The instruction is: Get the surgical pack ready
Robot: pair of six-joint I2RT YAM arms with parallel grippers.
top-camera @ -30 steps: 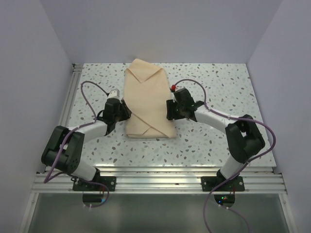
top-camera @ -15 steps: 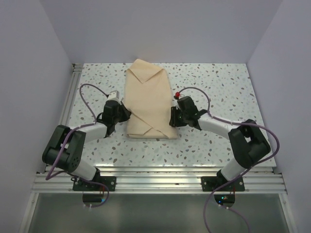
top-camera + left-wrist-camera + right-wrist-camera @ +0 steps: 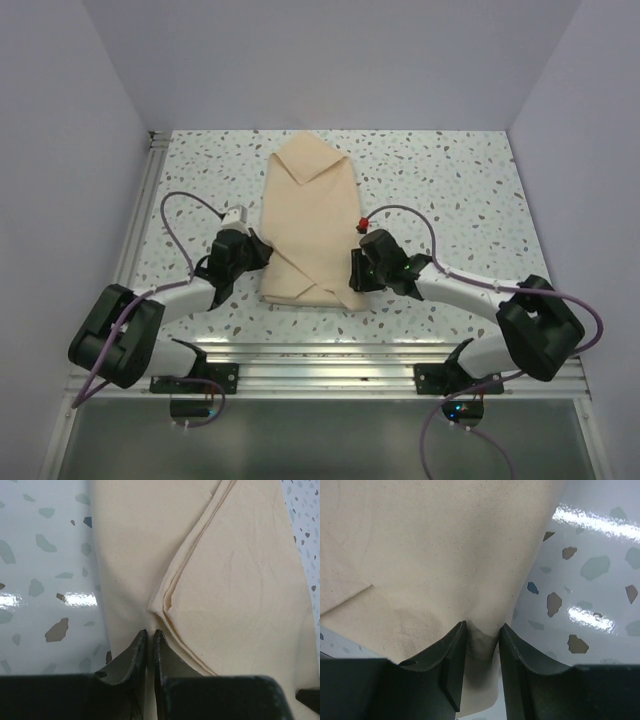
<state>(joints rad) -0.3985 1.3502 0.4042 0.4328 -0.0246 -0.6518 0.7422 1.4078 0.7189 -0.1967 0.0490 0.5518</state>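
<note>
1. Nearest the bases, I see my left gripper (image 3: 150, 634) clenched on the near left edge of the beige wrap sheet (image 3: 312, 215).
2. Opposite, my right gripper (image 3: 482, 629) pinches cloth at the sheet's near right edge.
3. Farther out, the folded sheet lies lengthwise on the speckled table (image 3: 450, 190), reaching toward its far side.

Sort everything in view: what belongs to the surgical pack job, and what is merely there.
Job: folded beige wrap; left pincer and right pincer, each shut on its edge.
Merely there: speckled table; purple cables; metal rail.
</note>
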